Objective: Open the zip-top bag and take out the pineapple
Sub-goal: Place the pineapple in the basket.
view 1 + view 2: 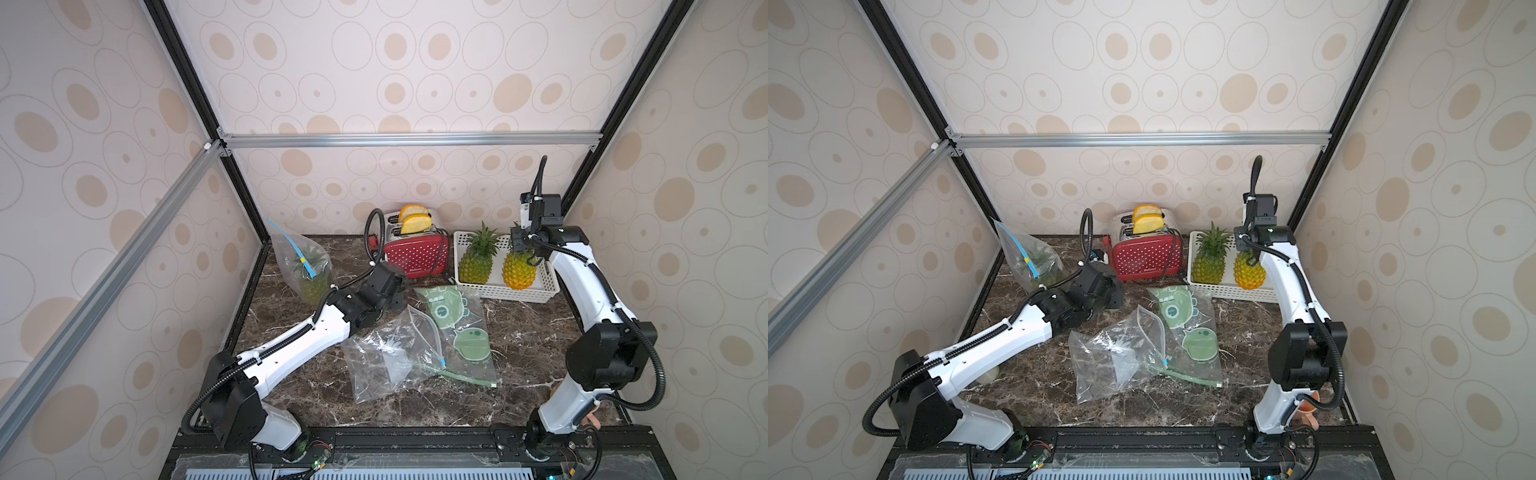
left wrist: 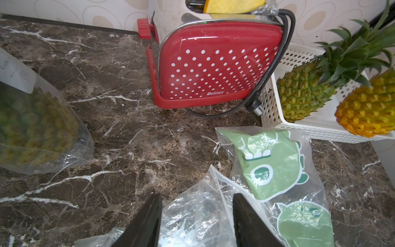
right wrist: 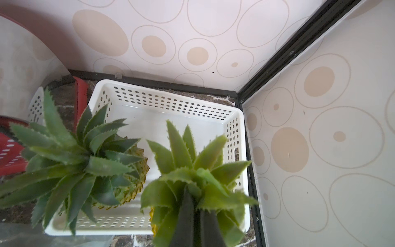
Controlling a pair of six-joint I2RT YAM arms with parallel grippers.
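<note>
My right gripper point(image 3: 195, 198) is shut on the green crown of an orange-yellow pineapple point(image 1: 518, 270). It holds the fruit upright, base down in the white basket point(image 1: 519, 294); whether it touches the floor I cannot tell. A clear zip-top bag point(image 1: 382, 357) lies flat and crumpled on the marble, with no fruit inside. My left gripper point(image 2: 196, 195) hovers open well above that bag's edge point(image 2: 192, 218), nothing between its fingers point(image 2: 149, 216). In both top views the left gripper point(image 1: 1115, 301) sits between this bag and the toaster.
A greener pineapple point(image 1: 476, 262) stands in the basket beside the held one. Another clear bag point(image 1: 307, 266) with a pineapple inside stands at the back left. A green-printed bag point(image 1: 453, 328) lies beside the flat one. A red dotted toaster point(image 1: 415, 253) stands at the back.
</note>
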